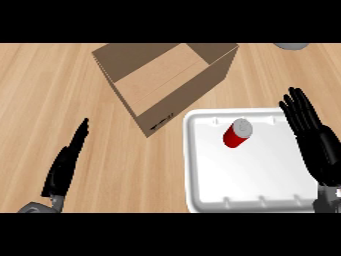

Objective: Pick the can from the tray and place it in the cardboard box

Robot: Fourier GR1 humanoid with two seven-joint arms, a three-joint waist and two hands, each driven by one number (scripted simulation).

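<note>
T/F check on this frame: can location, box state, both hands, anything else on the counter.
1. The red can sits on the white tray. True.
2. The cardboard box is closed. False: its top is open.
3. The right hand holds the can. False: it is open beside the tray's right edge, fingers straight, apart from the can.
4. The left hand is open over the bare counter, left of the tray. True.
5. The box lies right of the tray. False: it is up and left of it.
6. A grey object shows at the top right edge. True; what it is cannot be told.
</note>
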